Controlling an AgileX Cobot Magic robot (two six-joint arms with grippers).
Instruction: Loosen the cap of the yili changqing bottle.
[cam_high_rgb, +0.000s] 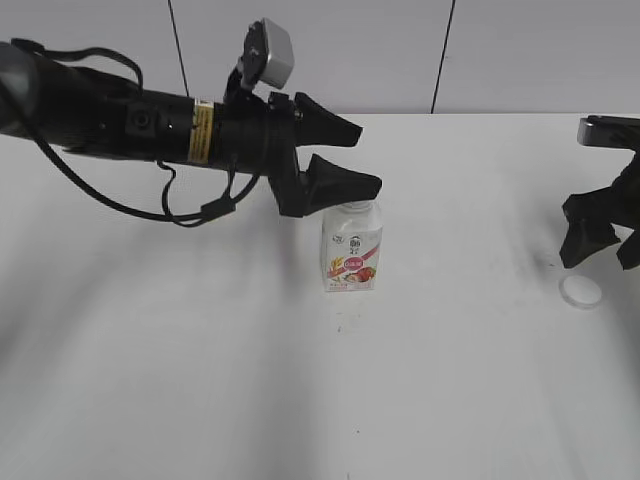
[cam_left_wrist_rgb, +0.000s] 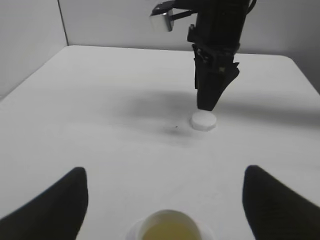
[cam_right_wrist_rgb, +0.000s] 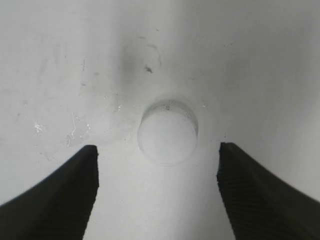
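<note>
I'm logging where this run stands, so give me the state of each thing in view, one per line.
yili changqing bottle: upright, uncapped, mouth open.
cap: off the bottle, lying flat on the table.
left pincer: open, above the bottle.
right pincer: open, empty, over the cap.

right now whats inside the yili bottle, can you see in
The yili changqing bottle stands uncapped; the left wrist view looks into its neck at pale yellowish liquid near the top. Its depth is hidden. The cap lies on the table below the right hand.
</note>
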